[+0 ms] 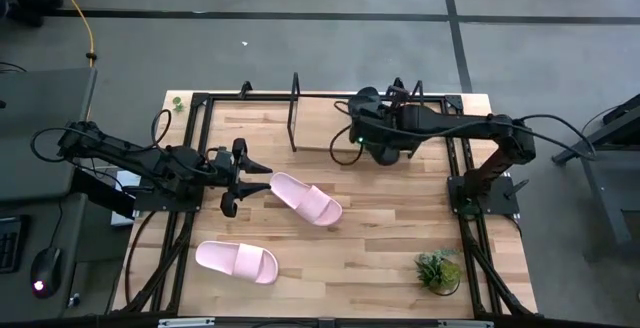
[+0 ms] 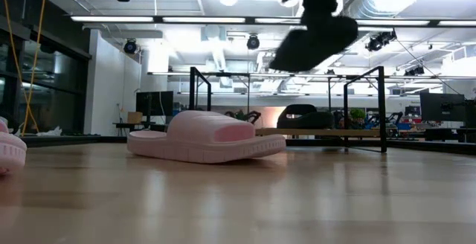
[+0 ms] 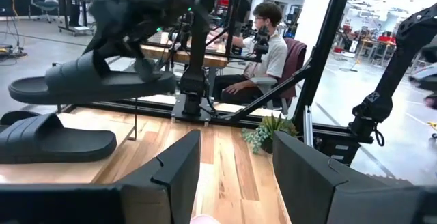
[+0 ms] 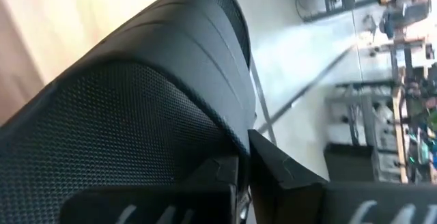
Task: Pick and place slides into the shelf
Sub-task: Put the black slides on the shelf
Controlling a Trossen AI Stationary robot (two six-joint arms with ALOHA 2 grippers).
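Pink slide (image 2: pixel 208 136) nearest on wood counter (image 1: pixel 400 228); plant (image 1: pixel 438 268) at corner; right gripper (image 4: pixel 242 176) jaws clamped on black slide (image 3: pixel 89 80) above shelf (image 1: pixel 320 98); left gripper (image 1: pixel 240 180) jaws apart.

1 sm plant (image 1: pixel 437 268) on table (image 1: pixel 400 238), person (image 3: pixel 268 50) bkgd

Two pink slides (image 1: pixel 306 199) (image 1: pixel 237 261) lie in front of the shelf (image 1: pixel 295 118). Two black slides show: one (image 3: pixel 54 138) on the shelf, one (image 3: pixel 89 80) above it. One potted plant (image 1: pixel 438 269). One person (image 3: pixel 263 50) sits beyond.
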